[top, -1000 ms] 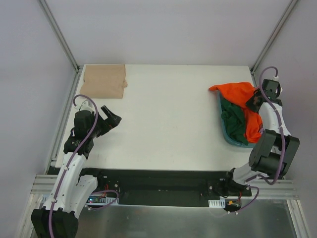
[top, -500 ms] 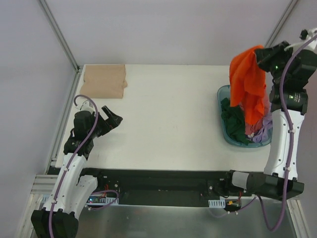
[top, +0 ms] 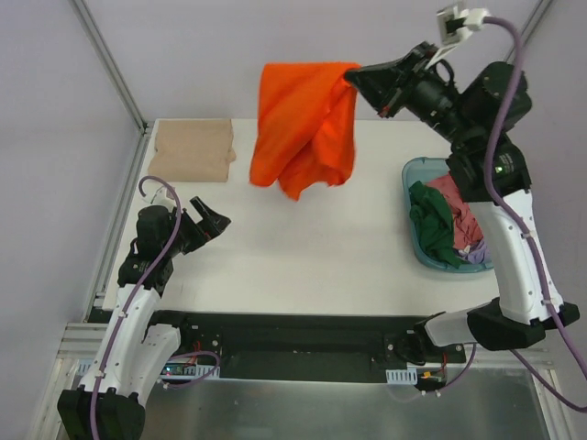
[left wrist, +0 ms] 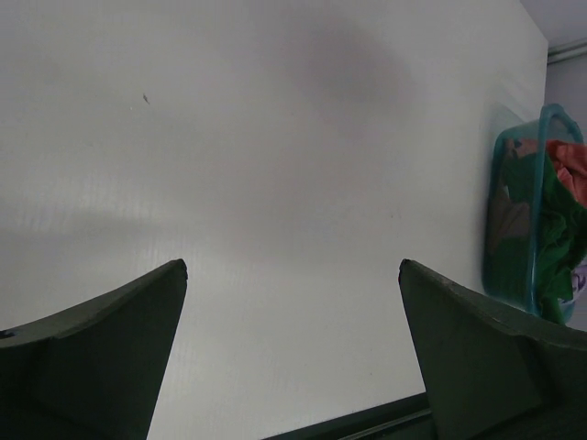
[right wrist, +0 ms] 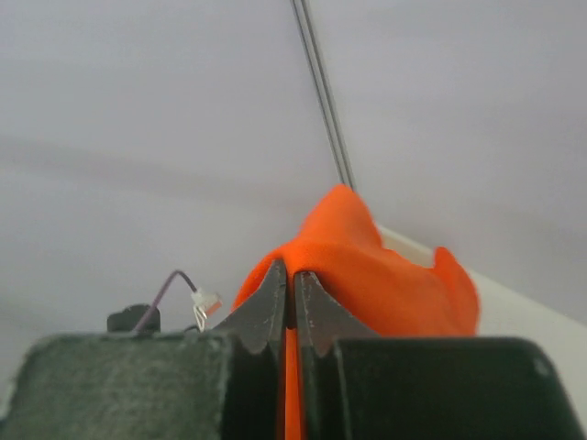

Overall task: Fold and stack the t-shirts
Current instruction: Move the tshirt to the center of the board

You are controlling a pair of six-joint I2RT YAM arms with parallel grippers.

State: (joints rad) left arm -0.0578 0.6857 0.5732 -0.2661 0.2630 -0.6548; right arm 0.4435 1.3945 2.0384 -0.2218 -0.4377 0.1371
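Right claw (top: pixel 349 79) is up high and reaching out over the far middle of the tabletop (top: pixel 312 247), and it's clamped tight on the orange t-shirt (top: pixel 303 119). In the right wrist view the two fingers are pinched almost together at (right wrist: pixel 292 277) with a thin strip of orange squeezed between them, and the rest of the orange t-shirt (right wrist: pixel 376 270) bulges out just past the tips. From the top camera the shirt hangs from that one pinch point as a loose bunched drape, spreading to the left of the claw and below it, well apart from the teal tub (top: pixel 410 183). The tub sits on the right side of the tabletop with a dark green shirt (top: pixel 431 229), a pinkish-red shirt (top: pixel 459 197) and a bit of lilac cloth (top: pixel 477 253) piled inside. The tan t-shirt (top: pixel 193 149) lies folded flat at the far left corner. Left claw (top: pixel 215 221) is over on the near left, fingers spread wide with nothing in them; its wrist view (left wrist: pixel 292 268) just shows bare tabletop (left wrist: pixel 275 137) between the fingers, with the tub (left wrist: pixel 496 266) off at the right edge.
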